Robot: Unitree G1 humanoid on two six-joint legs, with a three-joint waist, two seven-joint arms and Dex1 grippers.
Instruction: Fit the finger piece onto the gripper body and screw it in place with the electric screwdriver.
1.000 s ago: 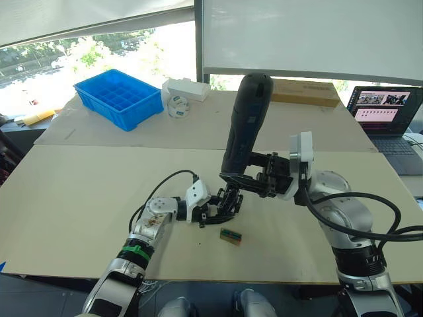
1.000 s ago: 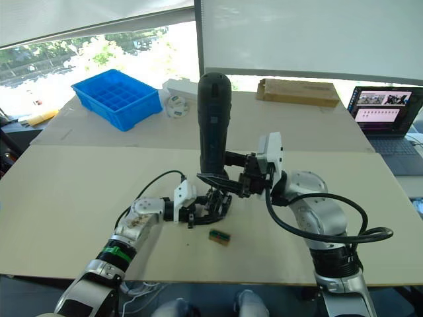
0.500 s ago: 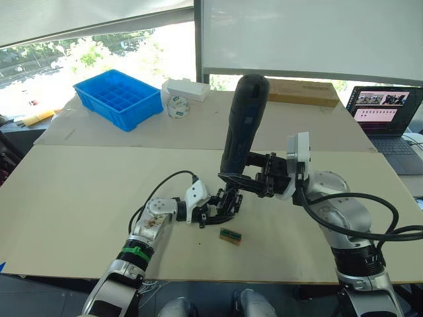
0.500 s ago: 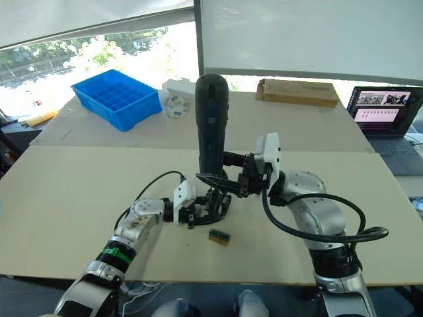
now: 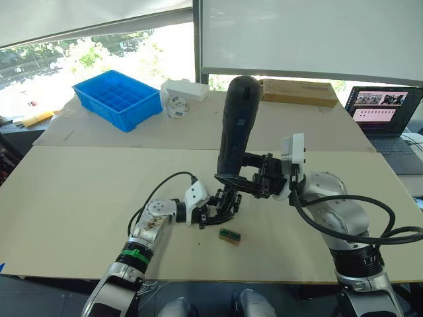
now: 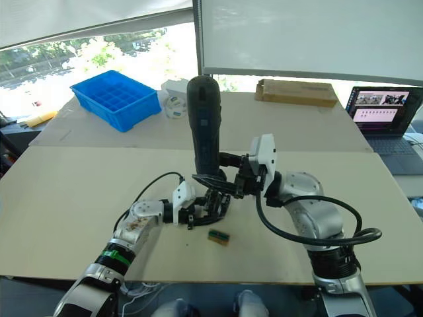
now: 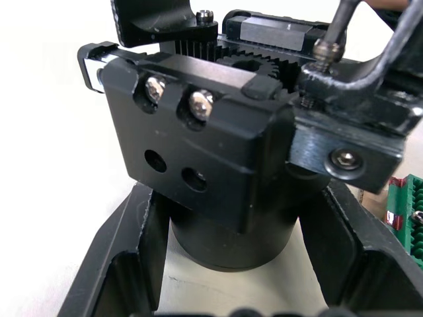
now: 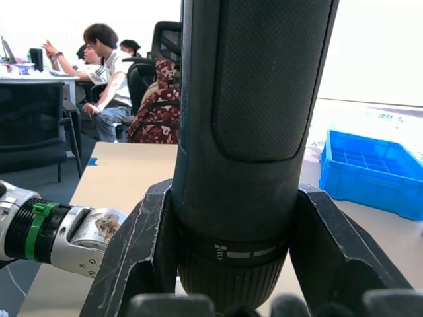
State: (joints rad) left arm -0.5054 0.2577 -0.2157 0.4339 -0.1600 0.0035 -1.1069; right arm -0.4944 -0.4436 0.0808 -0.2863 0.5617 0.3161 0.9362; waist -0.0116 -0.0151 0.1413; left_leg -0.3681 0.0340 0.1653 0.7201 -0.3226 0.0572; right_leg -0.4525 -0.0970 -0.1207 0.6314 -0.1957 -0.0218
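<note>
We found the gripper body standing on the tan table, near its front edge, with the left gripper clamped around its round base; in the left wrist view one black finger pressed on each side of that base. The right gripper was closed on the lower part of the electric screwdriver, which stood nearly upright. Its thin metal bit came down onto the top of the gripper body, beside the toothed rack, and the tip seemed to rest at a screw there. We could not tell the finger piece apart from the black parts of the assembly. A small green-and-tan block lay on the table just in front of the gripper body, apart from it. A blue compartment tray sat far back on the left, and an open laptop far back on the right.
</note>
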